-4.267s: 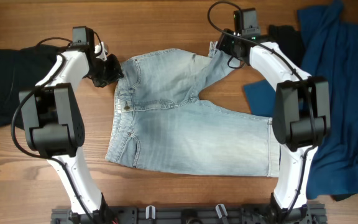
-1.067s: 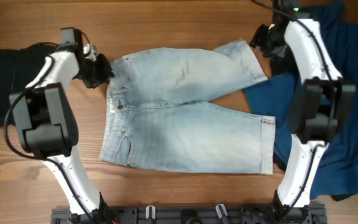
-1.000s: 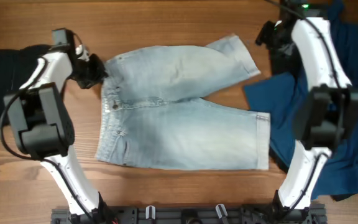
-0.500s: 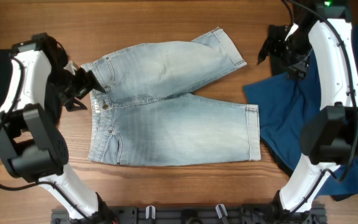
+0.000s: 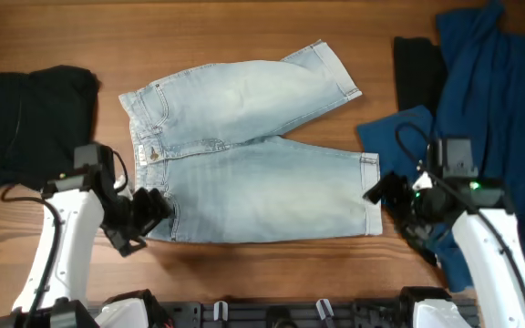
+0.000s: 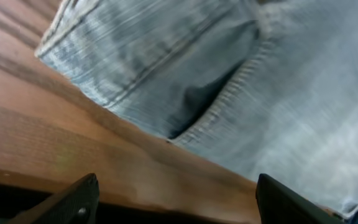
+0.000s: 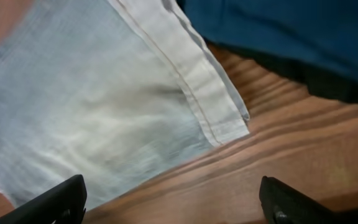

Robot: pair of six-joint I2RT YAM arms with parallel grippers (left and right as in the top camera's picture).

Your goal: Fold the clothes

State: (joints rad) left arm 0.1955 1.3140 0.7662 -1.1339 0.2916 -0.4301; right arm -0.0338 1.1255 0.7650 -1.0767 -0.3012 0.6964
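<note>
Moved both arms off the far side of the bench (image 5: 244,36) since half a second ago. Brought the left hand (image 5: 142,214) from the far end of the waistband (image 5: 140,137) down to 7 o'clock, at the near waistband corner; cannot tell from overhead whether touching. Holds it spread wide, with only denim and wood ahead of the fingers in the wrist view. Swung the right hand (image 5: 386,193) from 1 o'clock down to 4 o'clock, just beside the hem (image 5: 370,193) of the near leg (image 5: 281,196). Spread wide as well, gripping nothing, the hem corner lying on wood ahead of it.

Left the pale-blue denim shorts (image 5: 244,173) where they lay then: flat at centre, waistband toward 9 o'clock, near leg toward 3, far leg (image 5: 290,87) angled toward 1. Against four seconds back, shifted them toward 9 o'clock and smoothed the far leg.

Leaves the black garment (image 5: 25,118) at 9 o'clock, the royal-blue garment (image 5: 490,109) at 3 and a second black piece (image 5: 417,68) at 2, right beside the blue.
</note>
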